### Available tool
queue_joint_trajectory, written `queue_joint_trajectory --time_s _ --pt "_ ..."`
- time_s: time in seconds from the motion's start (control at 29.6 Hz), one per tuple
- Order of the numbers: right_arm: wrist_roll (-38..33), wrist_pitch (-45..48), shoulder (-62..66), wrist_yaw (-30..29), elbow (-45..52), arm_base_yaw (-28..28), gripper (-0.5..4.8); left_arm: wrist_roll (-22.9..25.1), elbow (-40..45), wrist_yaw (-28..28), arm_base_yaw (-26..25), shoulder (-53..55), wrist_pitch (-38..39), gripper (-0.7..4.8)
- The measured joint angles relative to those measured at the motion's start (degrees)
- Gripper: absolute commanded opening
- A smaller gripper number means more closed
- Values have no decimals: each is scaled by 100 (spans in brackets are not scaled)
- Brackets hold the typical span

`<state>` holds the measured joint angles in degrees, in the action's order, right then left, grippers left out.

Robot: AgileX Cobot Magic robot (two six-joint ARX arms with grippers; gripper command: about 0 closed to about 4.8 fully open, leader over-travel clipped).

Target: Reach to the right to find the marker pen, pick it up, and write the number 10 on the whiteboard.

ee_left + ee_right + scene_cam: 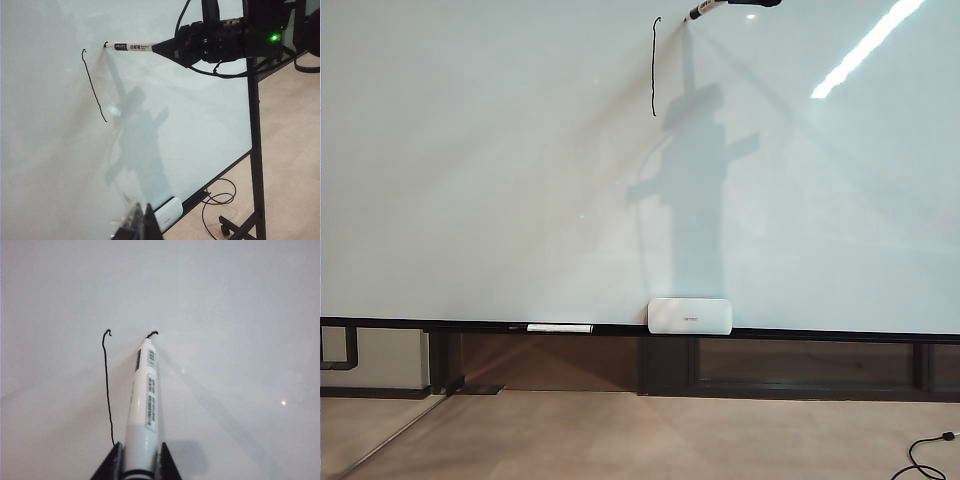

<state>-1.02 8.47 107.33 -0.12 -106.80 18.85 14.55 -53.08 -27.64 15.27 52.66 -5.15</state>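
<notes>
Right gripper (pixel 135 460) clenched on marker pen (pixel 142 405) rear barrel, tip on whiteboard (pixel 470 180) at 1 o'clock of the drawn stroke (pixel 653 70). Pen looks light, rigid, slick; grip near rear end. Left gripper (pixel 142 220): shut, empty.

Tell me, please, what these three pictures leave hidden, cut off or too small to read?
- Right gripper: exterior view's top edge cuts it off; it is shut on the slim white marker pen.
- Left gripper: only dark tips at the left wrist view's lower edge; it is shut on nothing.
- Pen label: fine print too small to read.
- Short new stroke on the glossy pale whiteboard: hidden in the exterior view.
</notes>
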Motion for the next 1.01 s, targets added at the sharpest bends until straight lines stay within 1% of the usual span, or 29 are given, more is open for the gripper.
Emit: queue_joint_trajectory --time_s 0.27,0.34,0.44,0.61,0.74,0.88,1.01 --pt "63 -761 4 -4 0 -2 -3 2 0 0 0 0 -20 -6" --pt "68 -807 11 -4 28 -2 -3 2 0 0 0 0 -22 -6" --pt "66 -807 9 -2 168 -2 -3 2 0 0 0 0 -22 -6" --pt "63 -894 35 15 695 -7 -3 2 0 -2 0 0 -24 -6" --pt "55 -704 42 17 1113 -11 -3 2 0 0 0 0 -31 -6" --pt "9 -579 0 20 1126 0 -3 2 0 0 0 2 -37 -6" --pt "203 -391 -442 9 1117 111 -3 2 0 0 0 2 -61 -6"
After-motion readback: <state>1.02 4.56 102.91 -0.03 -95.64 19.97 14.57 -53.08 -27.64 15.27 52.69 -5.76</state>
